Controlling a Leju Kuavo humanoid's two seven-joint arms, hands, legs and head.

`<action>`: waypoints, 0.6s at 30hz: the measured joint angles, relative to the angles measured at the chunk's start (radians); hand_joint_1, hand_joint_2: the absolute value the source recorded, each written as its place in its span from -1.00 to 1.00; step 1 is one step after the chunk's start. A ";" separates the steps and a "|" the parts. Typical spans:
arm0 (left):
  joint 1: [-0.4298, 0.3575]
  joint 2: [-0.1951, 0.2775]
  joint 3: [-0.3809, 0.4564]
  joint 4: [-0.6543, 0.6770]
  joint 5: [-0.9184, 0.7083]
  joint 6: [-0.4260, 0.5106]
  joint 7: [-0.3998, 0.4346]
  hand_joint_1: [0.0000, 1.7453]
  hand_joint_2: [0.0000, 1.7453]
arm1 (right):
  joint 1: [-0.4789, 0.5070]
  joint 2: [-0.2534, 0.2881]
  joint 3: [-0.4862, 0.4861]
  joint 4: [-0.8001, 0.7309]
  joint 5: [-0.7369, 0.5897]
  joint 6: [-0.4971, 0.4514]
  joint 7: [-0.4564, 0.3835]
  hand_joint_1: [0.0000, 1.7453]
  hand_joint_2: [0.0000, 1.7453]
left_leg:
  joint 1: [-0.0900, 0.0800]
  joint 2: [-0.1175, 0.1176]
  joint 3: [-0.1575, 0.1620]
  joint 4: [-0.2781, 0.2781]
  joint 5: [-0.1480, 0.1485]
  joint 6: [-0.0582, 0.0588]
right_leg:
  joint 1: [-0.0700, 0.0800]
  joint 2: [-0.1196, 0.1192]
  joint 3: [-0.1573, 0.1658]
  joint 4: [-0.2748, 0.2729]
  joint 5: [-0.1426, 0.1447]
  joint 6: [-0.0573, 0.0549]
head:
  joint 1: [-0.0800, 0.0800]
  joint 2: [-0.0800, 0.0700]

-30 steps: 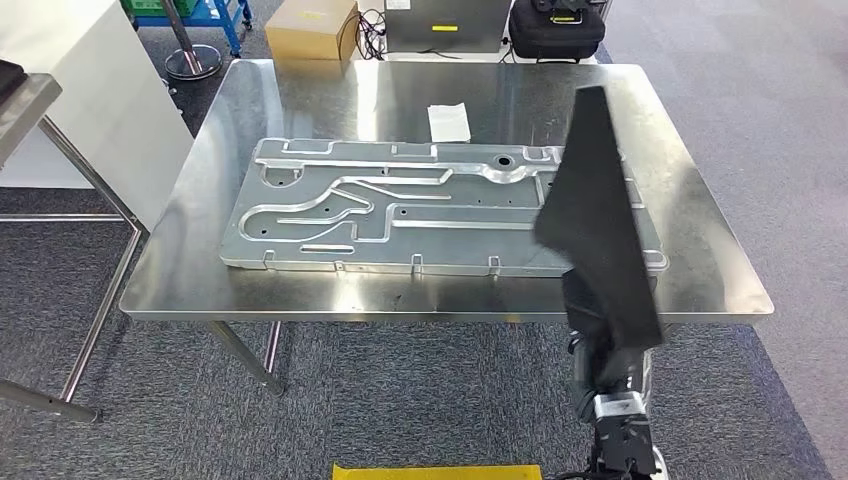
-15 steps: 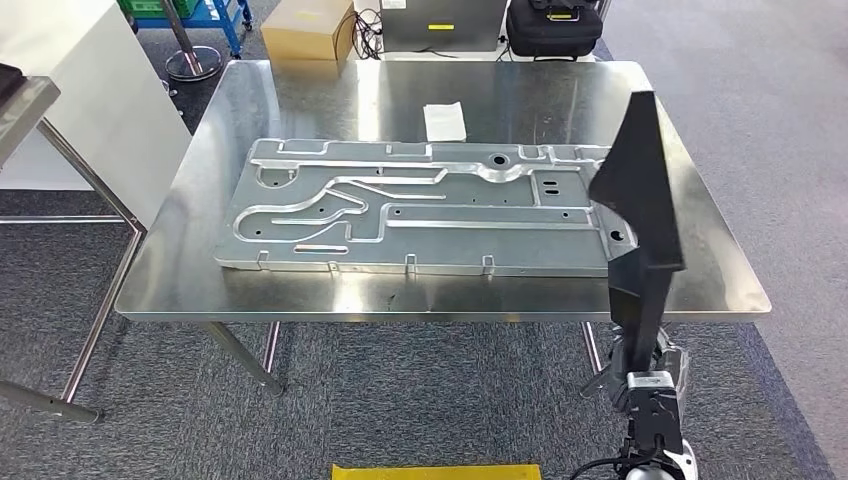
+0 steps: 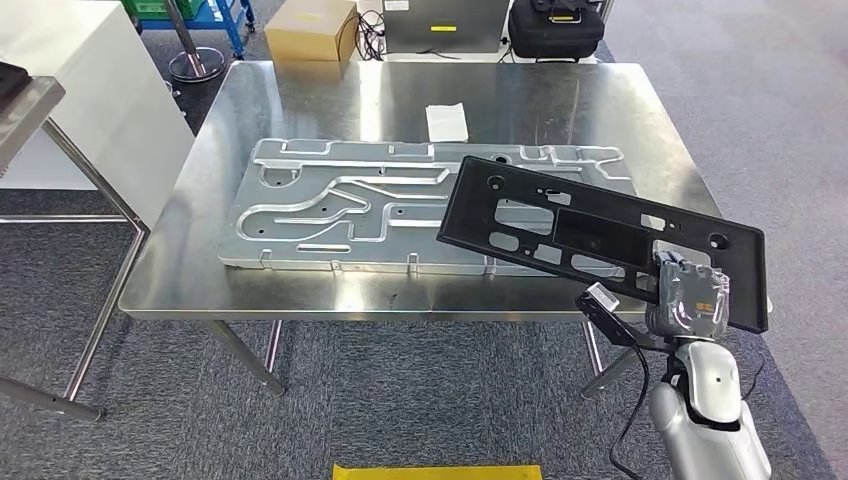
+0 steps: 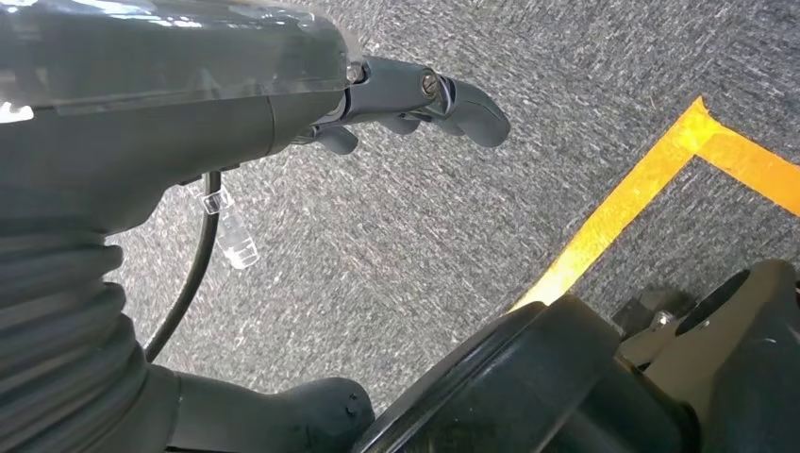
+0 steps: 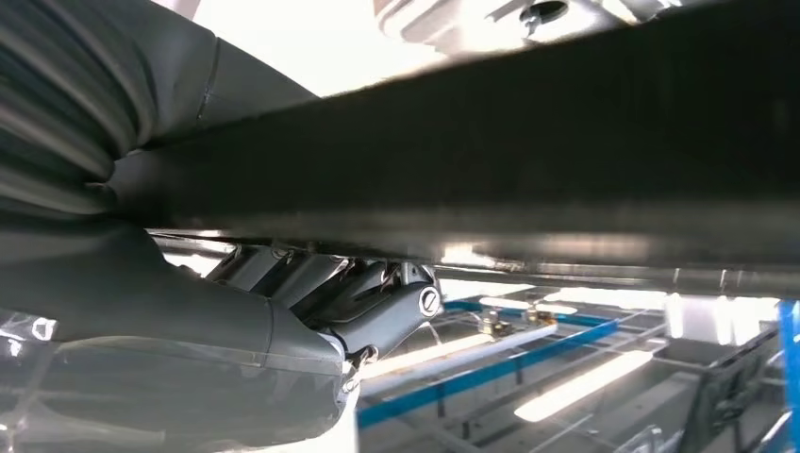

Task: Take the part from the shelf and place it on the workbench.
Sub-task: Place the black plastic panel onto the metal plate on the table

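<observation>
The part is a long black plastic panel [image 3: 590, 235] with cut-outs. It lies nearly flat in the air above the right half of the steel workbench [image 3: 300, 90], slanting down toward its right front corner. My right hand [image 3: 688, 300] grips the panel's near right end. The right wrist view has the panel's dark edge [image 5: 528, 160] running across, with fingers [image 5: 377, 307] curled under it. My left hand [image 4: 283, 104] hangs over grey carpet, fingers loosely extended, holding nothing.
A large stamped aluminium plate [image 3: 350, 205] covers the middle of the workbench, partly under the panel. A white paper [image 3: 447, 122] lies behind it. A cardboard box [image 3: 312, 28] and black cases stand beyond the bench. A white shelf unit [image 3: 90, 100] stands at left. Yellow floor tape [image 3: 436, 471] marks the near floor.
The panel has swung from standing on edge to lying nearly flat, now reaching left over the bench. My right hand has moved without rising and is at its near right end.
</observation>
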 joint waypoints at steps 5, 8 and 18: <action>-0.004 0.002 -0.012 0.000 0.018 -0.007 -0.001 -1.00 1.00 | -0.132 -0.008 0.075 0.171 0.168 0.032 0.073 1.00 1.00 | 0.001 0.000 -0.001 0.000 0.000 -0.001 | 0.001 0.001 -0.002 0.001 0.000 0.000 | 0.000 0.000; -0.009 0.006 -0.005 0.000 0.060 -0.027 -0.014 -1.00 1.00 | -0.197 0.006 0.135 0.301 0.208 0.024 0.097 1.00 1.00 | 0.001 -0.001 0.000 0.000 0.001 -0.002 | 0.001 0.000 -0.003 0.001 0.000 0.000 | 0.000 0.000; -0.008 0.015 0.038 0.000 0.105 -0.050 -0.025 -1.00 1.00 | -0.213 0.034 0.189 0.456 0.198 -0.067 0.101 1.00 1.00 | 0.002 -0.006 -0.001 -0.001 0.002 -0.003 | 0.002 -0.005 -0.005 0.002 -0.001 -0.001 | 0.000 0.000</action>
